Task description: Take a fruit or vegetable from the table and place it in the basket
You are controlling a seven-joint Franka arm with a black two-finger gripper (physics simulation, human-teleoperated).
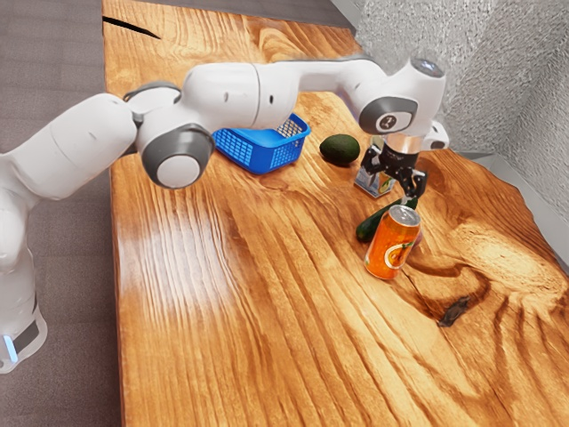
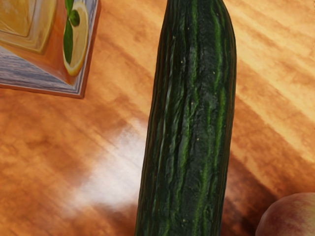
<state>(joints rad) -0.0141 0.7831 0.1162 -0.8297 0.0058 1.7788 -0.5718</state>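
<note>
In the exterior view my gripper is above the table, its two black fingers spread open over the cucumber. The can hides part of the cucumber there. The wrist view has the cucumber lengthwise under my hand, with a peach-like fruit beside it. A dark green avocado lies between the gripper and the blue basket, which stands on the table.
An orange can stands upright close to the cucumber. Behind the gripper is a picture-sided box, whose lemon-printed corner is in the wrist view. A textured wall rises beyond the table.
</note>
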